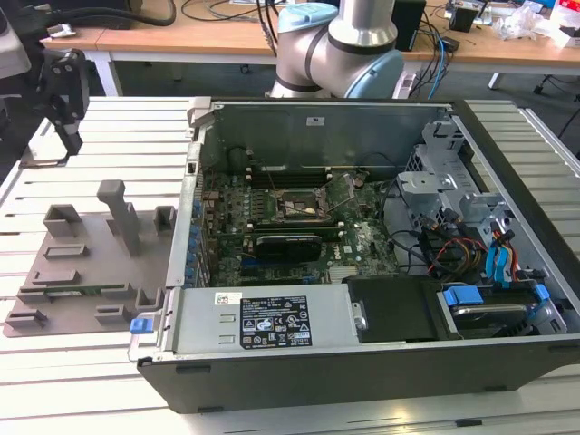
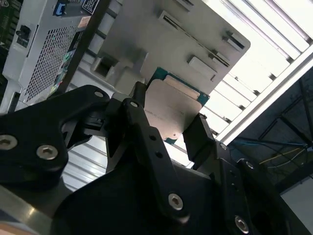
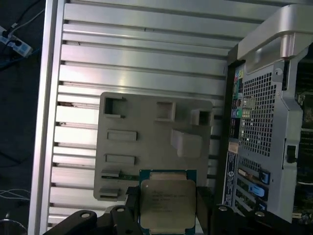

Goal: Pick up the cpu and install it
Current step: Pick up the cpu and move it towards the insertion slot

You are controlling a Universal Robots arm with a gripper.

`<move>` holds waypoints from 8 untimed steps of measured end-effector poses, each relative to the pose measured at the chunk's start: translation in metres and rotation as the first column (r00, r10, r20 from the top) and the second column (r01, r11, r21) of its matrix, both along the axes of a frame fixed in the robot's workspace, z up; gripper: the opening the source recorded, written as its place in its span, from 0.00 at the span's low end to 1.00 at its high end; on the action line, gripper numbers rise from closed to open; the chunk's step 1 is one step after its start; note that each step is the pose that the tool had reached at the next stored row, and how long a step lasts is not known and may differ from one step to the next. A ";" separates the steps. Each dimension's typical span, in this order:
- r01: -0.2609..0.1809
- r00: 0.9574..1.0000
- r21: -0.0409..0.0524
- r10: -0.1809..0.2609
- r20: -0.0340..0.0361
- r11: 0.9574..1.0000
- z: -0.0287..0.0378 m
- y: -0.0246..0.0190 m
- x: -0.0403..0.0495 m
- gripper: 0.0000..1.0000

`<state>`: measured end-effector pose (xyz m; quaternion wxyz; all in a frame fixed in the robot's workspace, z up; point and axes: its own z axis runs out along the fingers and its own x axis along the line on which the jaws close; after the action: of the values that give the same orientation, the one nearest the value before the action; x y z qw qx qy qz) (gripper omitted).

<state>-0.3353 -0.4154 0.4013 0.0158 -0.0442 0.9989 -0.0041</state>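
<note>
The cpu (image 3: 167, 203) is being clamped between the fingers of the gripper (image 3: 167, 196), with a grey fixture plate (image 3: 146, 122) lying beyond the gripper and a computer case (image 3: 264, 122) beside it.

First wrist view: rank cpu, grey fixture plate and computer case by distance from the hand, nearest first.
1. cpu: gripped in the hand itself.
2. grey fixture plate: on the slatted table, beneath the hand.
3. computer case: beside the plate, past its edge, farthest.

Slatted metal table (image 1: 91, 399) carries 1 grey fixture plate (image 1: 91, 272) and 1 computer case (image 1: 317, 381).
</note>
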 end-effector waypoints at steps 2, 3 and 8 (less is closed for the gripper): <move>0.000 1.000 0.000 0.000 0.000 1.000 -0.0001 0.0000 0.0120 0.55; 0.000 1.000 0.000 0.000 0.000 1.000 0.0000 0.0000 0.0154 0.55; 0.000 1.000 0.000 0.000 0.000 1.000 0.0000 0.0000 0.0333 0.55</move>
<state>-0.3019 -0.4154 0.4012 0.0158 -0.0442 0.9989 -0.0043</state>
